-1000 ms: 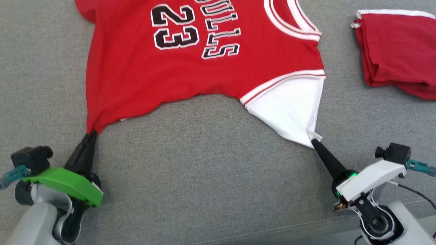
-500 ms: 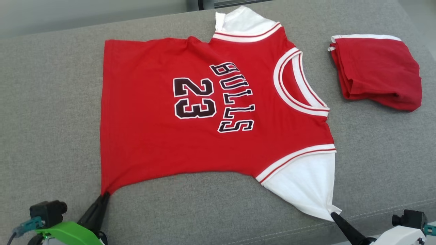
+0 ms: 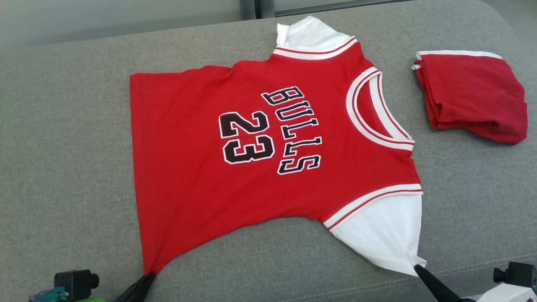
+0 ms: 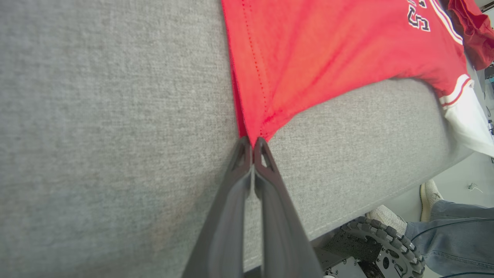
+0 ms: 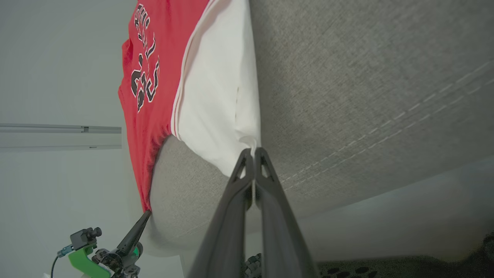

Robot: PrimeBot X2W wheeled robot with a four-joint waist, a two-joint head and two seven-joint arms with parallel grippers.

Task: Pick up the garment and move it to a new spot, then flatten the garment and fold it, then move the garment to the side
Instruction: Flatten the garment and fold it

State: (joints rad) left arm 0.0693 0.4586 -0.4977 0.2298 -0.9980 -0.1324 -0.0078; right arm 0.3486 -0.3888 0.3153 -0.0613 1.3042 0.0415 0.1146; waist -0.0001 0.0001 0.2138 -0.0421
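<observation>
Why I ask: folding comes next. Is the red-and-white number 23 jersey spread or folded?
Spread: the red-and-white jersey lies open on the grey fabric cushion, front fully showing.

Red "BULLS 23" jersey (image 3: 188,188) — white sleeves — lies spread flat, near corners pulled taut.

The red short-sleeved cotton jersey with white sleeves (image 3: 260,142) bears "BULLS" and "23" in black, white-outlined letters.

You have soft, even, bright light; shadows lie faint on the grey cushion (image 3: 63,126). Your wrist views bow at the edges, and the garment (image 4: 308,50) looks slightly blurred up close.
</observation>
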